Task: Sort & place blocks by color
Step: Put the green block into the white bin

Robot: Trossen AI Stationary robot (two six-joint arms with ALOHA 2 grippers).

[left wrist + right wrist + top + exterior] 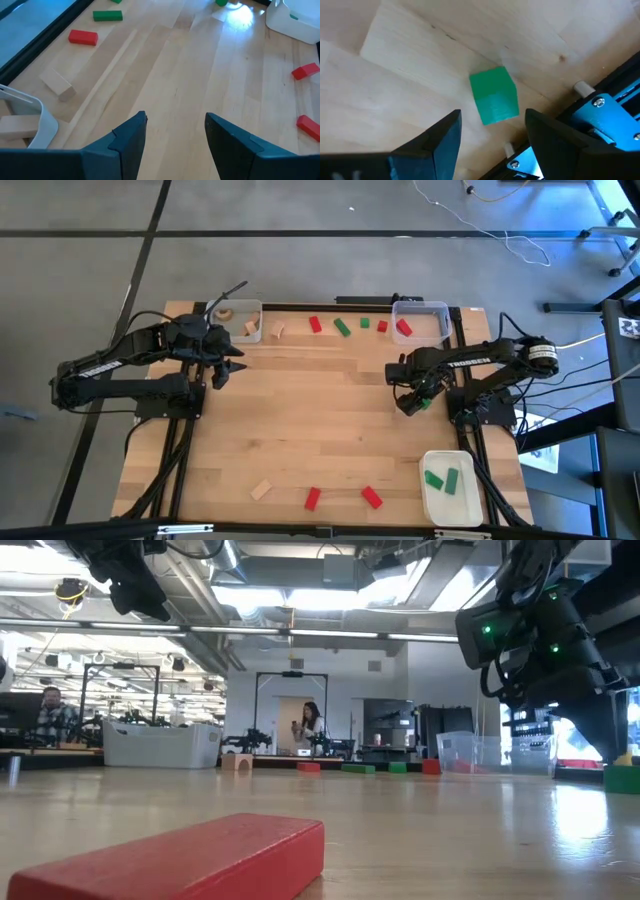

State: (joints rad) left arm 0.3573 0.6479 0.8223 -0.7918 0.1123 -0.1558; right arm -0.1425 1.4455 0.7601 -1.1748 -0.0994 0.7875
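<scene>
My right gripper (411,402) is open and hovers near the table's right edge, pointing down. One green block (493,95) lies flat on the wood below and between its fingers, untouched; it shows in the high view as the green block (426,402). My left gripper (175,125) is open over bare wood near the far left, by the clear bin (236,321) that holds tan blocks. Along the far edge lie a tan block (279,331), a red block (315,325) and a green block (342,328). At the near edge lie a tan block (261,490) and two red blocks (312,498).
A second clear bin (421,320) at the far right holds a red block. A white tray (449,502) at the near right corner holds green blocks. The table's right frame rail (605,125) runs close beside the green block. People stand in the room beyond.
</scene>
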